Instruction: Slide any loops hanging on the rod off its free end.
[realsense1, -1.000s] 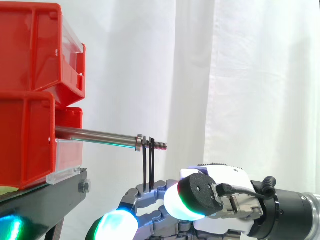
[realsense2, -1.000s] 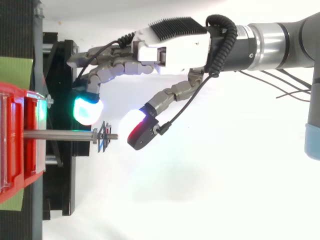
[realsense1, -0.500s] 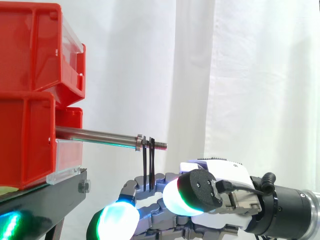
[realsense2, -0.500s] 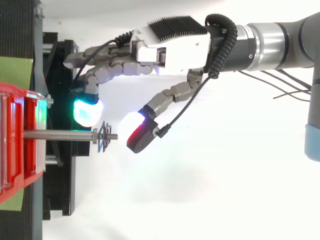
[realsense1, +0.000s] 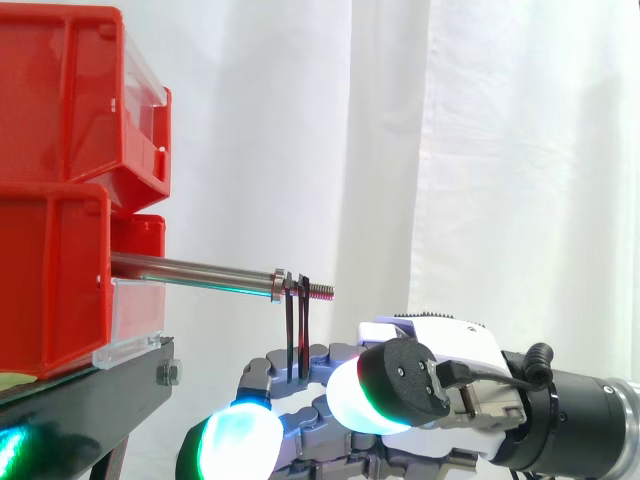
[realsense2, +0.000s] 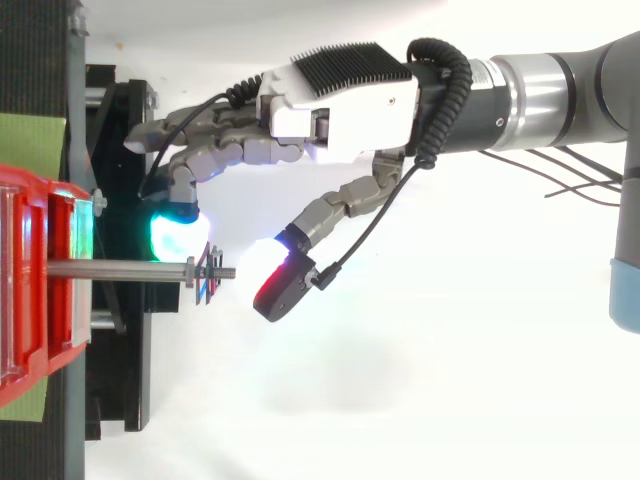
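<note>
The hand (realsense2: 340, 105) reaches in from the right with its fingers loosely bent and the thumb spread well away from them, and it has hold of nothing. Over the last second it has crept in toward the rod (realsense1: 190, 270). In the top view the green-lit fingertip (realsense2: 178, 235) now sits just beside the shaft near the nut (realsense1: 279, 283), where before it stood further off. The thumb pad (realsense2: 268, 262) has also come close to the threaded tip (realsense1: 320, 291). The two dark loops (realsense1: 296, 330) have not shifted; they hang side by side on the thread just outboard of the nut, very near the free end. From above they lie in the gap between finger and thumb. In the side view the hand has risen a little, so the loops' lower ends cross in front of the knuckles, though whether anything touches them cannot be told. The rod itself juts level from the red bins (realsense1: 50, 280) on the black stand (realsense1: 90, 400), unchanged. By my reading this is the closing approach: the hand is bracketing the loops but has not yet engaged them, so none of the task is done. With so little rod left beyond the loops, a short push outward from the nut side should clear them.
</note>
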